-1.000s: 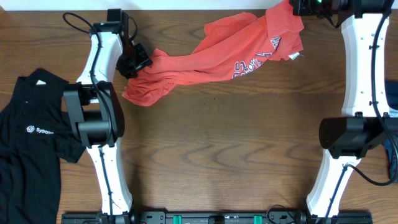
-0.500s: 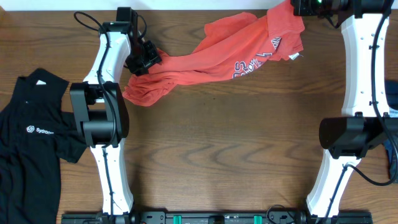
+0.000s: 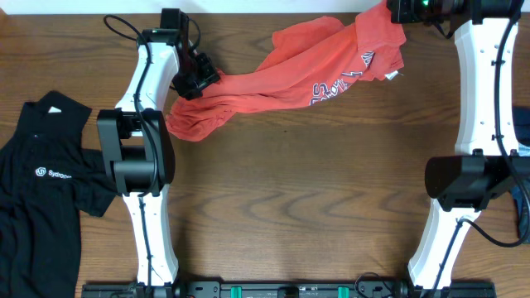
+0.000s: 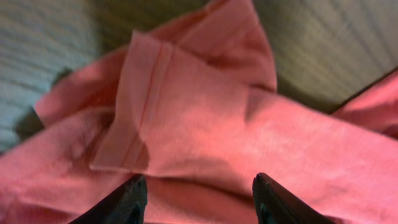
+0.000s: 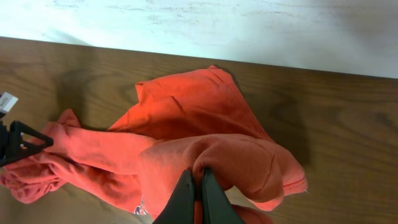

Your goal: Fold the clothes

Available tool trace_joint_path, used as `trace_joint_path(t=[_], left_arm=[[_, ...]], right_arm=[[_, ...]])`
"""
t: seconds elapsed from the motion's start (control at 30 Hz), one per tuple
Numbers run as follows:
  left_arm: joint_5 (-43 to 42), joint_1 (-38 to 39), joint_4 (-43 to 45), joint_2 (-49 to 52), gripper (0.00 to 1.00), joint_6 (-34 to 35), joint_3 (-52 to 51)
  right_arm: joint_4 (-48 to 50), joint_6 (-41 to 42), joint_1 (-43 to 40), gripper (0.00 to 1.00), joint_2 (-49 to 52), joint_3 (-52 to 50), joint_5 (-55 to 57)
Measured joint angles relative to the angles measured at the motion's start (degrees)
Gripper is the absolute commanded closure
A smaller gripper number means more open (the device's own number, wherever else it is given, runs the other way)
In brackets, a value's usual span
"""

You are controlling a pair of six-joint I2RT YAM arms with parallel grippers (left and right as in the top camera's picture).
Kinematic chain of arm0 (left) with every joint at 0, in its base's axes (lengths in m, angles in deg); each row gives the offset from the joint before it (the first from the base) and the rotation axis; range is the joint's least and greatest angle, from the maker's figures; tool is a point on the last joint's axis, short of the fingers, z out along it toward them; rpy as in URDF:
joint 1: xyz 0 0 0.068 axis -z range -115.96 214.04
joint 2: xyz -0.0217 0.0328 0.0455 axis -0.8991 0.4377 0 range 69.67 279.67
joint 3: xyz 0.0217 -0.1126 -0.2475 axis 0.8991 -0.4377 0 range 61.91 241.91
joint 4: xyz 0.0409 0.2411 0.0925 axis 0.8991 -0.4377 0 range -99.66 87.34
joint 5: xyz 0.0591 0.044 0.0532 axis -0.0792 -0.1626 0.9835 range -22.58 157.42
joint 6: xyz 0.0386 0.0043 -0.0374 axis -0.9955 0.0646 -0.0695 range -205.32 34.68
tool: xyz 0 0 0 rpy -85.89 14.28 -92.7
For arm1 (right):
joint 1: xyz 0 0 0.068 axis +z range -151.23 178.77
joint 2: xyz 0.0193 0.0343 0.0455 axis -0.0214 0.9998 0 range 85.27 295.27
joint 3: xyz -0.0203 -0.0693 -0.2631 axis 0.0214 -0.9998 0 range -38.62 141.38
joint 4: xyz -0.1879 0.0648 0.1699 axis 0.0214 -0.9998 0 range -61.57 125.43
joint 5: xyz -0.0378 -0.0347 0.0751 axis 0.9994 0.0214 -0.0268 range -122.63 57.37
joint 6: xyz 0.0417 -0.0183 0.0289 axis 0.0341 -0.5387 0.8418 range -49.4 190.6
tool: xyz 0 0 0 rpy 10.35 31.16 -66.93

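A: Coral-red cotton T-shirt (image 3: 281,74)?
B: Crumpled, strung out along the far side of the wooden table (image 3: 290,190), white lettering showing.
A: Black collared shirt (image 3: 41,199)?
B: Spread out, left edge, white logo up.

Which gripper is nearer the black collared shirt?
Left. The left gripper is over the end of the coral T-shirt nearest the black collared shirt; the right gripper pinches its far end.

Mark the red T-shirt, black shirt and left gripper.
coral-red T-shirt (image 3: 273,83): overhead view, bunched middle of the fabric.
black collared shirt (image 3: 41,215): overhead view, chest below the white logo.
left gripper (image 4: 200,202): left wrist view, midway between its fingertips.
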State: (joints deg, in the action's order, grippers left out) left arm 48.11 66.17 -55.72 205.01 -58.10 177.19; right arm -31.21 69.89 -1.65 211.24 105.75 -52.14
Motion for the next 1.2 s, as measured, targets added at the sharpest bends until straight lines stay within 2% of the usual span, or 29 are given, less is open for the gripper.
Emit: trace_joint_path(t=[0.37,0.63,0.77,0.8,0.83,0.87,0.9,0.93,1.03,1.2], left_arm=[[3.9,0.1,-2.4,0.6,0.43,0.0,0.0],[4.9,0.1,0.4,1.7,0.44,0.0,0.0],[5.7,0.1,2.3,1.9,0.48,0.9,0.0],[5.9,0.1,2.5,1.9,0.5,1.0,0.0],[6.0,0.1,2.6,2.0,0.56,1.3,0.0],[6.0,0.1,2.7,2.0,0.71,1.7,0.0],[6.0,0.1,2.9,2.0,0.77,1.9,0.0],[6.1,0.1,3.1,2.0,0.87,1.8,0.0],[6.2,0.1,3.2,2.3,0.94,2.1,0.0],[6.2,0.1,3.2,2.4,0.94,2.2,0.0]], right_arm=[[-0.2,0.0,0.0,0.99,0.0,0.0,0.0],[-0.5,-0.2,0.0,0.99,0.0,0.0,0.0],[-0.7,-0.2,0.0,0.99,0.0,0.0,0.0],[-0.9,-0.2,0.0,0.99,0.0,0.0,0.0],[-1.0,-0.2,0.0,0.99,0.0,0.0,0.0],[-1.1,-0.2,0.0,0.99,0.0,0.0,0.0],[-1.1,-0.2,0.0,0.99,0.0,0.0,0.0],[-1.2,-0.2,0.0,0.99,0.0,0.0,0.0],[-1.2,-0.2,0.0,0.99,0.0,0.0,0.0],[-1.3,-0.2,0.0,0.99,0.0,0.0,0.0]])
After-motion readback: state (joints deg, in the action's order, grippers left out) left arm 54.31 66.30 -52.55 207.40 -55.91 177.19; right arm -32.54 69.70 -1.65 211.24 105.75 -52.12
